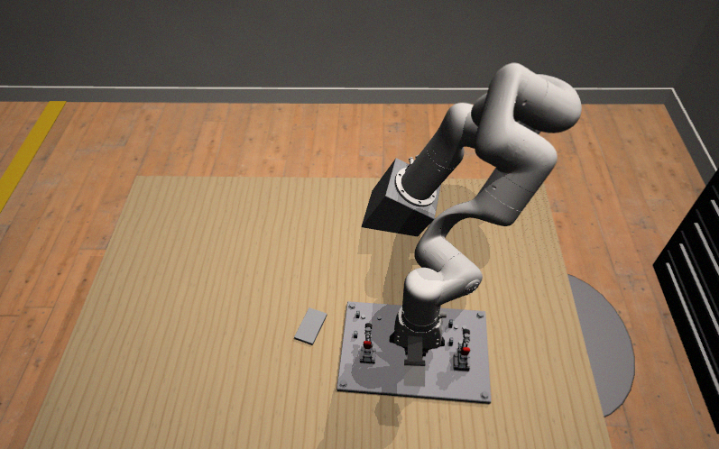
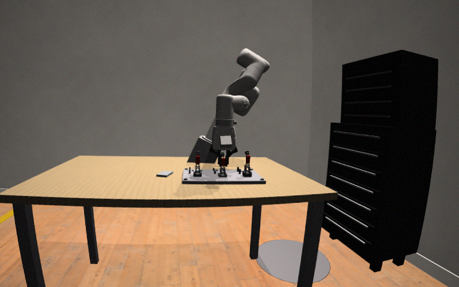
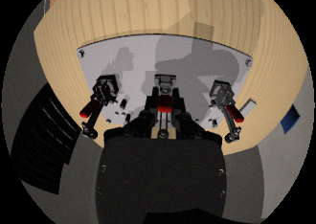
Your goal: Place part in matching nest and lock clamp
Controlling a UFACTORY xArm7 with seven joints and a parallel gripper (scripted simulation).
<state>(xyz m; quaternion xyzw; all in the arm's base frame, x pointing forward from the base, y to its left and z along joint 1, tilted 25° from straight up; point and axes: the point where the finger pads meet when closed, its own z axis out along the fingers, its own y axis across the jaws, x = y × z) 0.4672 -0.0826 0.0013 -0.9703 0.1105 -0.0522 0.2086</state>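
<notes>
You had the table (image 2: 81,185) bearing the fixture (image 2: 255,177), with the arm (image 2: 224,110) over its middle. Your gripper (image 2: 223,159) was clamped on the middle clamp's red handle (image 3: 163,104). The part (image 1: 310,325) lay flat on the table, just beside the fixture.

workshop | black tool cabinet (image 2: 384,149) | clamp fixture (image 2: 224,177) | yellow floor line (image 1: 7,181)

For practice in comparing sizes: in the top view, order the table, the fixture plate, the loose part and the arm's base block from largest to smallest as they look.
1. Table
2. Fixture plate
3. Base block, though it stands nearer the camera, so this is unsure
4. Loose part
</notes>
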